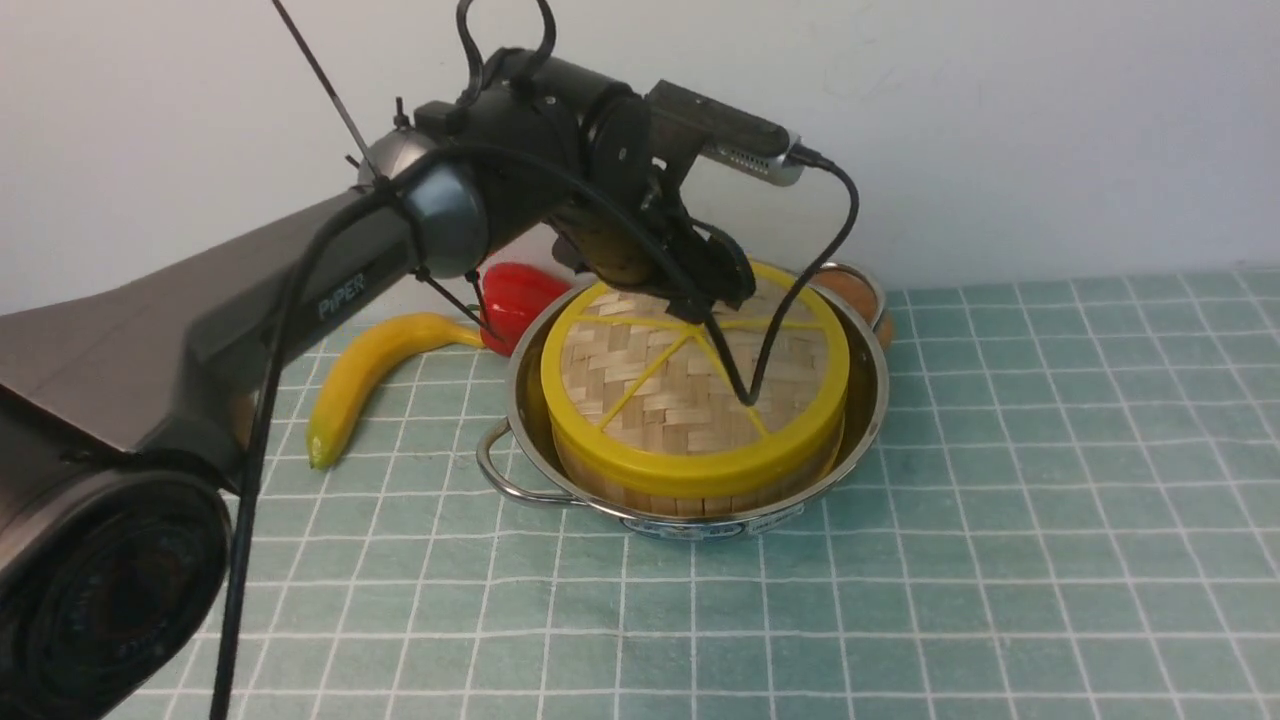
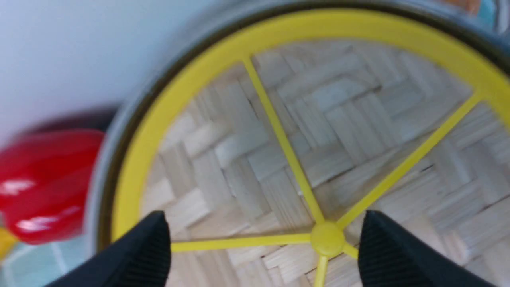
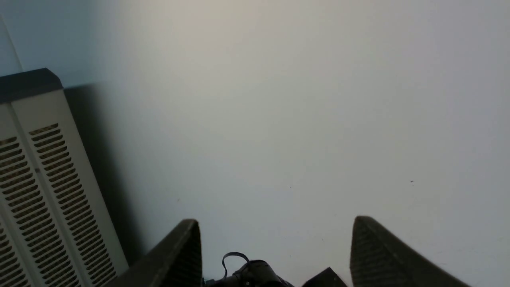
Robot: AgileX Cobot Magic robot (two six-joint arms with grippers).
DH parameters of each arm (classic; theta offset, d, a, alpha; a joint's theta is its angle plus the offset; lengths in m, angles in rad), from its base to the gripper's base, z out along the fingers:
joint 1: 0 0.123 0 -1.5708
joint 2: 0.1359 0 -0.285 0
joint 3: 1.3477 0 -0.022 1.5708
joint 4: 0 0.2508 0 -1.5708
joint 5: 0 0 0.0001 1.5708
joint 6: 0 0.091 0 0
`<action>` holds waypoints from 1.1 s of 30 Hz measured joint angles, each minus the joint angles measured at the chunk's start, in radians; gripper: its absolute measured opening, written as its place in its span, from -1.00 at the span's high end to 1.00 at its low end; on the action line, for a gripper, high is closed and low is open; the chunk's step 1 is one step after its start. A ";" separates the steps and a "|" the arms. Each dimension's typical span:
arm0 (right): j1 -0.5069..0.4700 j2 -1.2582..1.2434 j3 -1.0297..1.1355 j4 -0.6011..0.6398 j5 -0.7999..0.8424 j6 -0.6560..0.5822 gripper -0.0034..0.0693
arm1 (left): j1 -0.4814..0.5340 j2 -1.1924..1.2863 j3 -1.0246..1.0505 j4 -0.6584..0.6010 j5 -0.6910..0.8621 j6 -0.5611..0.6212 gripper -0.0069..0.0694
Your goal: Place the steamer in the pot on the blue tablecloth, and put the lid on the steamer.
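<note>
The woven lid [image 1: 690, 390] with its yellow rim and spokes lies flat on the steamer [image 1: 600, 485], whose slat wall shows just below it. The steamer stands inside the shiny pot [image 1: 690, 527] on the blue tablecloth [image 1: 1000, 520]. My left gripper [image 1: 715, 285] hovers over the far part of the lid. In the left wrist view the left gripper [image 2: 263, 215] is open, its fingers either side of the lid's hub, and the lid [image 2: 338, 119] fills the picture. My right gripper [image 3: 275, 220] is open, holds nothing and faces a bare wall; it is out of the front view.
A banana [image 1: 365, 375] and a red pepper [image 1: 515, 300] lie left of the pot. A brown rounded thing [image 1: 850, 290] sits behind the pot's far right rim. A white vented panel [image 3: 40, 191] stands by the wall in the right wrist view.
</note>
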 joint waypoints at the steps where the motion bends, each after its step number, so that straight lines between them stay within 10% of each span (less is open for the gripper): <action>1: 0.000 0.000 0.000 0.000 0.000 -0.003 -0.44 | 0.000 -0.018 -0.009 0.001 0.009 0.000 -0.72; 7: 0.000 0.000 0.000 -0.050 0.000 -0.053 -0.44 | 0.000 -0.211 -0.043 0.003 0.102 0.005 -0.46; 16: 0.000 -0.070 0.155 -0.151 -0.013 -0.107 -0.35 | 0.000 -0.510 -0.045 0.004 0.354 0.050 0.79; 33: 0.000 -0.767 1.252 -0.387 -0.029 0.098 0.75 | 0.000 -1.195 0.587 -0.104 0.271 0.133 0.88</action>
